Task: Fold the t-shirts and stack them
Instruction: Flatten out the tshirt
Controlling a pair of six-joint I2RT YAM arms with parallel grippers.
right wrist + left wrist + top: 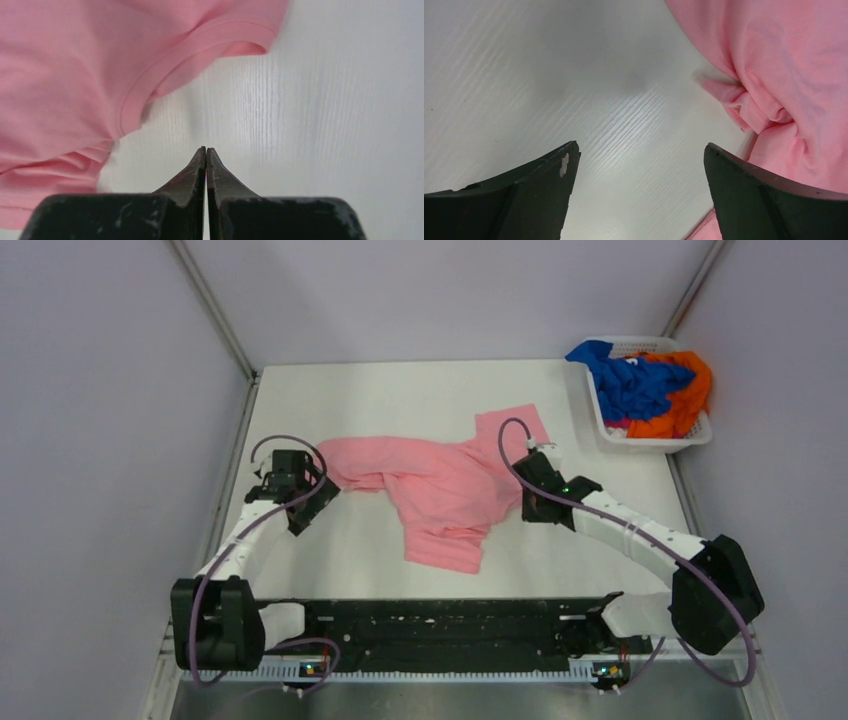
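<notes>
The light pink t-shirt [440, 485] lies crumpled and spread across the middle of the white table. My left gripper [300, 502] is open and empty at the shirt's left end; in the left wrist view [639, 152] bunched pink cloth [774, 75] lies to its right. My right gripper [532, 480] is shut and empty beside the shirt's right side; in the right wrist view [206, 150] its tips are over bare table, just clear of a pink sleeve hem [200, 45]. The royal blue t-shirt [630, 380] and the bright orange t-shirt [690, 395] lie heaped in the basket.
A white slatted plastic basket [655, 440] stands at the far right of the table [400, 390]. Grey walls close in the table at the left, back and right. The arms' black base rail [440, 625] runs along the near edge.
</notes>
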